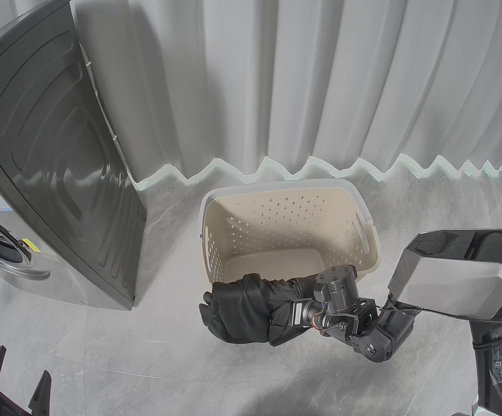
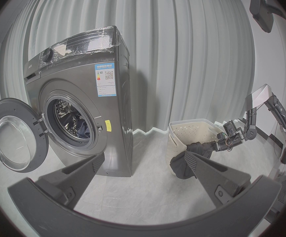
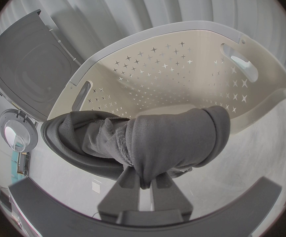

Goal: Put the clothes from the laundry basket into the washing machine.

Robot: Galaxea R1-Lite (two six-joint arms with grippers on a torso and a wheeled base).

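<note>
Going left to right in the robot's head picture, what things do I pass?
First the washing machine, then the laundry basket, then the right arm. The dark clothes overlap the basket, so I skip them.

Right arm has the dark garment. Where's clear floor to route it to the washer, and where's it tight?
Open floor lies between the washing machine and the laundry basket, and runs in front of both toward the left pincer. The basket's inside is bare too. Tight: the basket's near rim, where the dark garment in the right pincer hangs.
</note>
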